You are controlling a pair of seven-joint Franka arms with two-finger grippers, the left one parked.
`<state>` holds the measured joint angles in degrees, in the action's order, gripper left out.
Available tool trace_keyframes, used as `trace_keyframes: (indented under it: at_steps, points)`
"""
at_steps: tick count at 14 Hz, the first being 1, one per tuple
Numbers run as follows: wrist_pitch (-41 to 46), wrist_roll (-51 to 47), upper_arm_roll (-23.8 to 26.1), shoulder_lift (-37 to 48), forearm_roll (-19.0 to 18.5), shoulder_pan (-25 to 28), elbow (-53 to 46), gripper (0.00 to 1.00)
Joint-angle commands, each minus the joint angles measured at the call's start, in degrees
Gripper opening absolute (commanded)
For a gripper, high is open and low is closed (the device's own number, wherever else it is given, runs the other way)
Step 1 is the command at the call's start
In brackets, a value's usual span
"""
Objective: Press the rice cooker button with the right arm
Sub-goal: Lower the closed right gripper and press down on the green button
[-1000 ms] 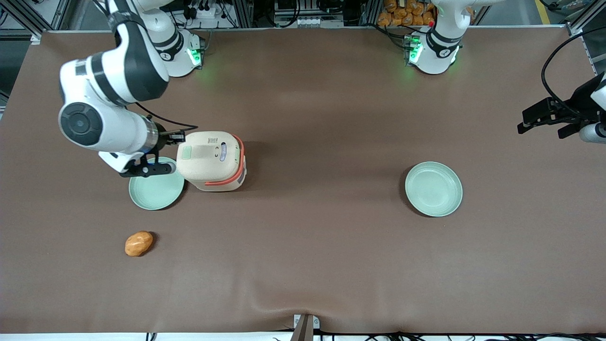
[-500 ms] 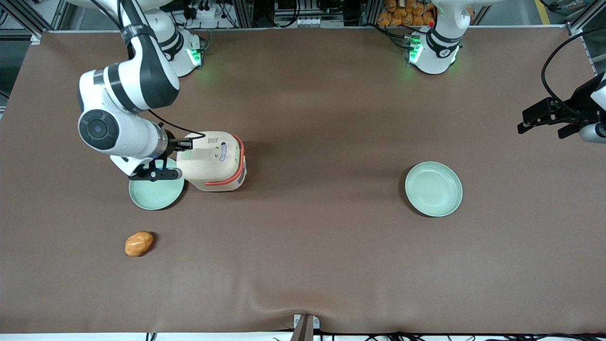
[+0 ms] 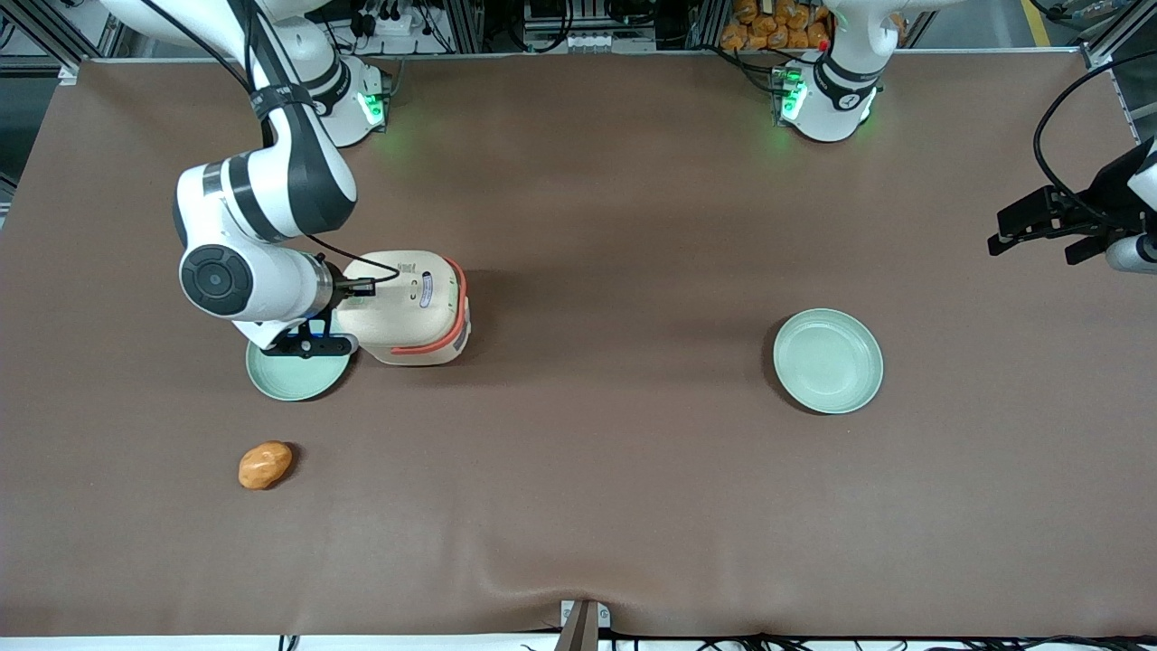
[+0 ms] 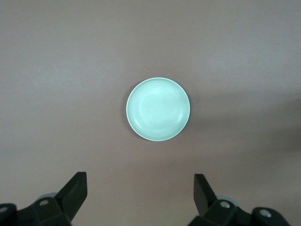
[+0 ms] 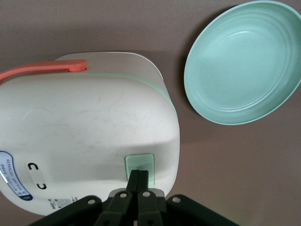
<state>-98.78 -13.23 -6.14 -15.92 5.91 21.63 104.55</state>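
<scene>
The cream rice cooker (image 3: 411, 307) with its coral-orange handle (image 3: 459, 303) stands on the brown table, lid closed. In the right wrist view the cooker (image 5: 84, 136) shows a pale green square button (image 5: 139, 165) on its lid edge. My right arm's gripper (image 5: 139, 173) is shut, fingers pressed together, with their tips over the button. In the front view the gripper (image 3: 339, 294) sits at the cooker's edge toward the working arm's end, its black parts showing beside the white wrist (image 3: 244, 280).
A pale green plate (image 3: 294, 366) lies beside the cooker, partly under the wrist, and shows in the right wrist view (image 5: 244, 63). A second green plate (image 3: 827, 360) lies toward the parked arm's end. An orange bread roll (image 3: 265, 465) lies nearer the front camera.
The right arm has moved down, bringing the shut gripper lower over the cooker's green button. The cooker, plates and roll have not moved.
</scene>
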Motion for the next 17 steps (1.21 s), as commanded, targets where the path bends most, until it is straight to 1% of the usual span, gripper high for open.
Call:
trace_keyframes:
  at_steps: [1,12,17]
  points:
    - [-0.6,-0.8,0.1,0.0,0.1,-0.2,1.1,0.0]
    - [-1.8,-0.8,0.1,-3.2,0.1,-1.0,1.2,0.0]
    - [0.7,-0.9,0.1,0.4,0.2,-0.4,-0.4,0.0]
